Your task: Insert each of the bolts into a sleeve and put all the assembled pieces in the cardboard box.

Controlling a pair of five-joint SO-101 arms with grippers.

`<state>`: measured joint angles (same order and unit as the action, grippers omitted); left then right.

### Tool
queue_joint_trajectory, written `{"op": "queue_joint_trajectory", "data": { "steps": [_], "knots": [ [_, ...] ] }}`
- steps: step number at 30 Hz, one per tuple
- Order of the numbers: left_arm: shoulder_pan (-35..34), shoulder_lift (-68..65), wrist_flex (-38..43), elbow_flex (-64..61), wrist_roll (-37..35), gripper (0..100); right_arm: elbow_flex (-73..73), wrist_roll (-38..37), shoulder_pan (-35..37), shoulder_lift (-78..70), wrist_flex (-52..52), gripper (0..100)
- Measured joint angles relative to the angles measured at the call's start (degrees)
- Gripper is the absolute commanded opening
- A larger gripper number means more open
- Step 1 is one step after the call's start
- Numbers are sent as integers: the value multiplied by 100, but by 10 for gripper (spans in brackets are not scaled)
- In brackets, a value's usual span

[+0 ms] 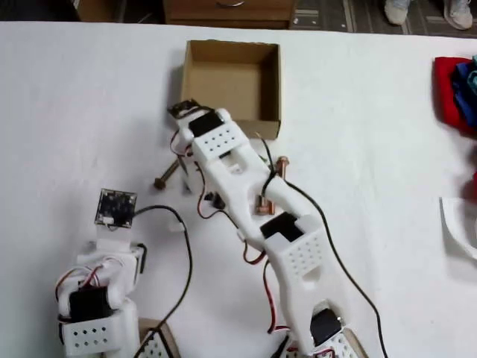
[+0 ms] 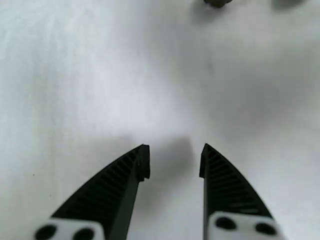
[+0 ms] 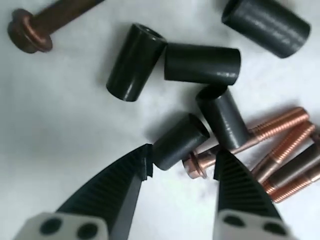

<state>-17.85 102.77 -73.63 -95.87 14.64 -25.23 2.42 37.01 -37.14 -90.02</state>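
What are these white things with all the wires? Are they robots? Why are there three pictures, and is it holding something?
Yes, they are two white plastic robot arms standing side by side at a white table. One picture looks down from above. The other two come from little cameras on the arms' wrists, so you see each arm's black two-fingered gripper up close. On the table lie short black tube-shaped sleeves, copper-coloured metal bolts and an open brown cardboard box. The left gripper hangs open over bare table. The right gripper is open too, and one black sleeve lies just ahead of its fingers. Nothing is held yet.
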Motion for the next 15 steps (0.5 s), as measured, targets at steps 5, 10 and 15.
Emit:
{"op": "queue_joint_trajectory", "data": {
  "steps": [5, 10, 15],
  "knots": [
    [0, 0, 0, 0, 0, 189, 18, 440, 0, -70, 9, 198],
    [0, 0, 0, 0, 0, 189, -44, 519, -18, -387, -18, 198],
    [0, 0, 0, 0, 0, 189, -97, 536, 9, -668, 88, 198]
  ]
}}
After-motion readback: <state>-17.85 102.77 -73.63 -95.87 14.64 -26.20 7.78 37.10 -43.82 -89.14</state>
